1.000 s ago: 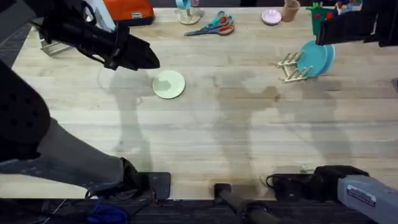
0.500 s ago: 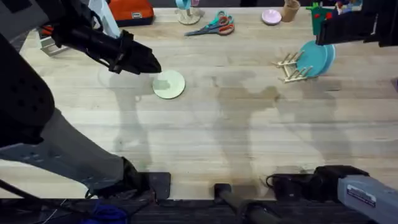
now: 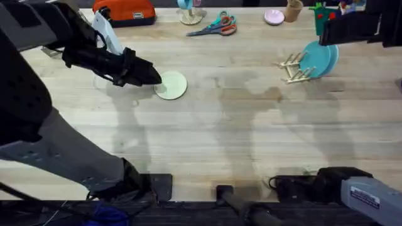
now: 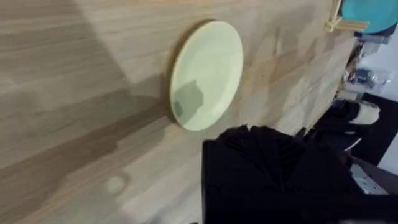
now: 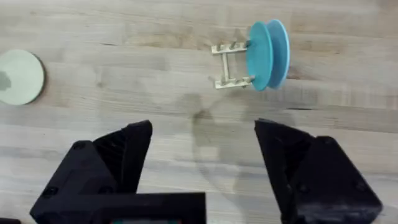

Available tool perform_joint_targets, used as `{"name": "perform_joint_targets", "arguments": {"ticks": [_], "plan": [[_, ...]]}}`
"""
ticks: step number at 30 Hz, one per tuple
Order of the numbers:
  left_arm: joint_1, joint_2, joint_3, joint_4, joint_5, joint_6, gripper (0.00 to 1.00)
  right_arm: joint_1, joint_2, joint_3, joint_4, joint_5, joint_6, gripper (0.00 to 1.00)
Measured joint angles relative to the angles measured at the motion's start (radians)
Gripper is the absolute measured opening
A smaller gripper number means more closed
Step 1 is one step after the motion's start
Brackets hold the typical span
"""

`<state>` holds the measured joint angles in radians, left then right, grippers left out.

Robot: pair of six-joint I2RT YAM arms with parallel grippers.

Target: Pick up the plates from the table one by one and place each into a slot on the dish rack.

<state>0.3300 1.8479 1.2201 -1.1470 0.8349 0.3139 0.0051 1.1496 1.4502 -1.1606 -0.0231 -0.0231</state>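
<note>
The large light wood-plank table (image 3: 207,138) carries a small light-wood dowel dish rack (image 3: 295,68); two round teal-blue plastic plates (image 3: 318,58) stand upright in its slots. Well apart from the rack, a round pale cream-green plastic plate (image 3: 171,85) lies flat, the left gripper (image 3: 152,76) at its far edge, jaws shut. The right gripper (image 5: 202,162) hovers near the rack, fingers wide apart, empty.
</note>
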Motion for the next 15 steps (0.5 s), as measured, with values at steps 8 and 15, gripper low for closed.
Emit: {"name": "perform_joint_targets", "arguments": {"ticks": [8,15], "plan": [[0.009,0.133,0.000,0.094,0.005,-0.007,0.041,0.000,0.000,0.000,0.000,0.000,0.000,0.995],[0.017,0.235,0.000,0.124,0.111,-0.025,0.041,0.000,0.000,0.000,0.000,0.000,0.000,0.994]]}}
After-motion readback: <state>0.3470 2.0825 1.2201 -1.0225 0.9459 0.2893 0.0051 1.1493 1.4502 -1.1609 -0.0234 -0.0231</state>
